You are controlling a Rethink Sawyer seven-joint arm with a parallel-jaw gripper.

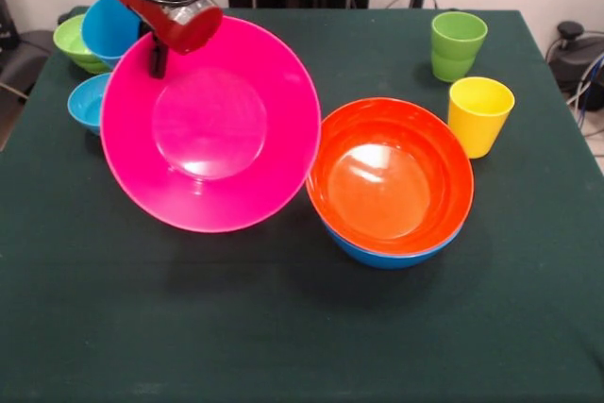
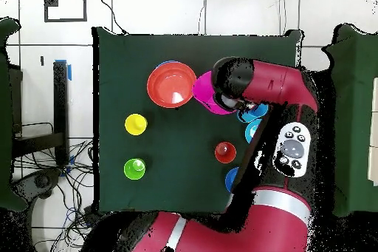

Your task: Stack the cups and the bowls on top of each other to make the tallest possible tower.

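Note:
My gripper (image 1: pixel 159 61) is shut on the upper rim of the big pink bowl (image 1: pixel 209 125), holding it tilted above the table with its opening towards the front camera. To its right the orange bowl (image 1: pixel 390 181) sits nested in the blue bowl (image 1: pixel 377 254). From overhead, the pink bowl (image 2: pixel 203 94) peeks out from under the arm beside the orange bowl (image 2: pixel 171 84). The green cup (image 1: pixel 458 44) and yellow cup (image 1: pixel 479 115) stand upright at the right. A red cup (image 2: pixel 225 152) shows only in the overhead view.
Small bowls cluster at the far left: green (image 1: pixel 74 44), a blue one (image 1: pixel 109 30) held up in front of it, and light blue (image 1: pixel 87 101). The overhead view shows a dark blue bowl (image 2: pixel 232 179) near the robot's base. The arm (image 2: pixel 266 86) hides part of that corner.

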